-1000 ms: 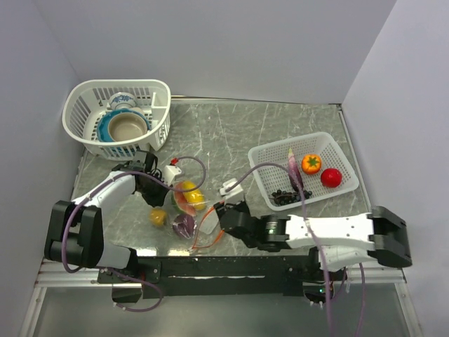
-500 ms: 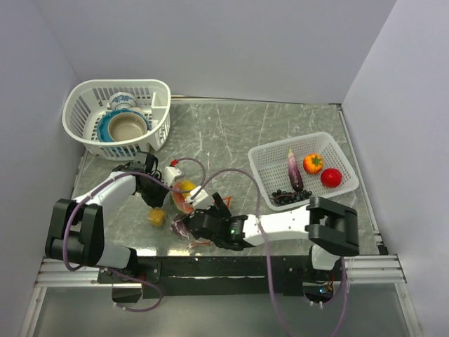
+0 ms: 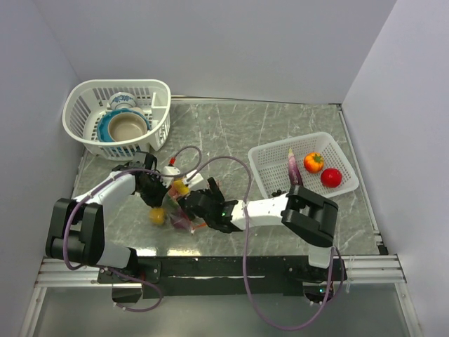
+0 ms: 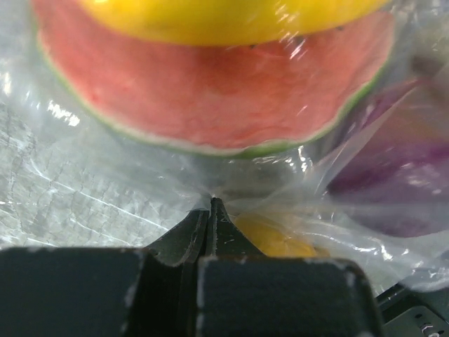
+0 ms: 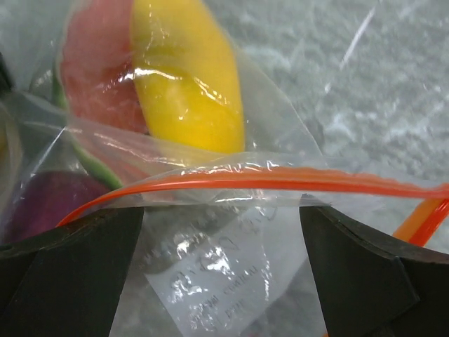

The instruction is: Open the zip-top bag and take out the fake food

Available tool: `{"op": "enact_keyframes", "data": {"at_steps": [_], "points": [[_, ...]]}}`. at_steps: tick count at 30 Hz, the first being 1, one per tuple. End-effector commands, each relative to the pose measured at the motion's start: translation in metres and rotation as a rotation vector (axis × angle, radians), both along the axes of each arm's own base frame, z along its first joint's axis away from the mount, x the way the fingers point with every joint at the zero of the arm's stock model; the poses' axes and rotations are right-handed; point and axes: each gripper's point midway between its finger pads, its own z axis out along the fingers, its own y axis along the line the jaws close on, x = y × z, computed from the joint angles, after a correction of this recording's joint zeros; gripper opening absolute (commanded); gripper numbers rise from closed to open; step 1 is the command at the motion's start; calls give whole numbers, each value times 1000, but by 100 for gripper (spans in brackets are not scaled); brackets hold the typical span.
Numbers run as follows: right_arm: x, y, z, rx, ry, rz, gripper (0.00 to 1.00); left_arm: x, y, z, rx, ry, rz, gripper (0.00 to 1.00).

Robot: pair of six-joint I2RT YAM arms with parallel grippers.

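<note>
The bag (image 3: 177, 209) is found on the grey tabletop (image 3: 231, 133), near the front edge and left of centre, between the ends of the two arms. It is gripped by the left fingers (image 4: 210, 210), which are clenched on a fold of its clear plastic. In the left wrist view their tips are seen pressed together with the film caught between them.

The right fingers (image 5: 337, 246) are spread wide and nothing is grasped by them. In the right wrist view one finger is seen at each side of the bag's mouth, and the orange-red zip strip (image 5: 280, 179) is seen running across the gap between them. Whether the strip is sealed or parted cannot be told.

Fake food is seen through the plastic:
- a watermelon slice (image 4: 210, 98) with a green rind
- a yellow piece (image 5: 189, 84) laid against the slice
- a purple piece (image 4: 414, 161)
- a small yellow-orange piece (image 4: 273, 239), just beside the left fingertips

Well apart, on the right of the tabletop, a white basket (image 3: 345, 163) is placed. An eggplant (image 3: 290, 167), an orange fruit (image 3: 313, 162) with a green stem and a tomato (image 3: 331, 177) are laid in it. A second white basket (image 3: 123, 82) is set at the back left corner, and a blue-and-white bowl (image 3: 126, 128) and a cup (image 3: 121, 100) are held in it.
</note>
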Motion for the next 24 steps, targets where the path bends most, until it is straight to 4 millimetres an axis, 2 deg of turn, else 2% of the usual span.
{"op": "enact_keyframes", "data": {"at_steps": [1,7,17,20,23,24], "points": [[13,47,38,128,-57,70,100,-3,-4,-2,-11,8,-52,1],[10,65,27,135,-29,120,100,-4,-5,-1,-16,16,-62,1],[10,70,-6,126,29,117,100,-15,-8,-6,-36,53,-104,1],[16,69,-11,120,26,105,91,-21,-8,-6,-39,68,-125,1],[18,72,-8,135,24,107,69,-22,-6,-4,-33,66,-121,1],[18,71,-7,135,22,106,55,-21,-5,-3,-32,61,-118,1]]}}
